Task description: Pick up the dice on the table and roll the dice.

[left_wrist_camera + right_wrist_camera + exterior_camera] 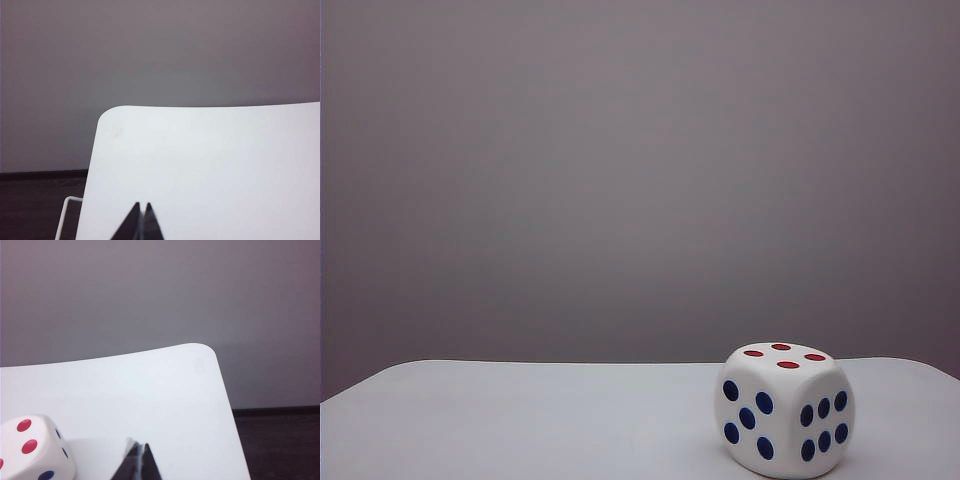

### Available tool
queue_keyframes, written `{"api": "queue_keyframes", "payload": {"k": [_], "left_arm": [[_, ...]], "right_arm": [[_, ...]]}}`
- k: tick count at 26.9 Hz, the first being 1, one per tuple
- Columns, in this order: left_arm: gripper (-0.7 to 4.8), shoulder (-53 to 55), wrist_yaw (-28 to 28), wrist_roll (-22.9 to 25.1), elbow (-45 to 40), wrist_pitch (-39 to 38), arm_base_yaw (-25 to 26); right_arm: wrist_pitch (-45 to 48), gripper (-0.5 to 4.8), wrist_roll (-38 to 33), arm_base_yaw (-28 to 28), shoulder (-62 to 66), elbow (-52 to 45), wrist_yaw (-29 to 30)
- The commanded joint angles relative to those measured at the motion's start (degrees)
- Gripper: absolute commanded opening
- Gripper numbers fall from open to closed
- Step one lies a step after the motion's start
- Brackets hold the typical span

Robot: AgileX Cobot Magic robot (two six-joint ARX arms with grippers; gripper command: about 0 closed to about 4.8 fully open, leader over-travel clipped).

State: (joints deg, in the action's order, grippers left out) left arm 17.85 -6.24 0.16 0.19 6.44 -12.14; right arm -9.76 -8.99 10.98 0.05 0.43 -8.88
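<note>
Right gripper: shut, fingertips pressed together, nothing held, hovering low over the table near its front edge. Dice just beside those tips, off to one side, apart from them, no contact. Four red pips on top; blue pips on the side faces.

Left gripper: likewise shut and empty, poised over bare tabletop near the opposite front part, with one rounded far corner of the table ahead. No dice anywhere in the left wrist view.

Judged from that: right arm clearly the nearer one, so the pick most likely falls to it. Needs jaws spread wide first, then a sideways shift toward the dice to straddle it. A cube, so no long axis to line up with; any pair of opposite flat faces should serve.

Exterior view: dice resting flat toward the front right of the table, well inside the right edge, five-pip and six-pip faces turned to the camera. Neither arm visible there. Wrist views alone give the grippers; only the exterior gives the whole dice. Beyond the far edge, plain grey wall.
</note>
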Motion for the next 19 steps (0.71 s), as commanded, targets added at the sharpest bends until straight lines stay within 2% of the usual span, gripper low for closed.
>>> {"api": "queue_keyframes", "payload": {"k": [1,8,11,15,19], "left_arm": [[-0.05,0.0,-0.2,-0.2,0.2,0.5,0.0],[-0.05,0.0,0.2,-0.2,0.2,0.5,0.0],[-0.06,0.0,4.6,-0.9,1.2,0.7,0.0],[-0.06,0.0,5.6,-4.9,4.9,-0.2,0.0],[-0.06,1.0,8.0,-5.4,11.5,-1.7,0.0]], "right_arm": [[0.5,0.0,-0.1,0.0,0.0,-0.4,0.0],[0.6,0.0,-0.1,0.0,0.0,-0.3,0.0],[1.3,-0.01,-1.0,0.1,0.0,0.0,1.3],[3.0,-0.02,-6.6,0.1,0.5,1.3,1.3],[6.7,-0.02,-11.0,0.1,3.5,3.1,2.8]]}}
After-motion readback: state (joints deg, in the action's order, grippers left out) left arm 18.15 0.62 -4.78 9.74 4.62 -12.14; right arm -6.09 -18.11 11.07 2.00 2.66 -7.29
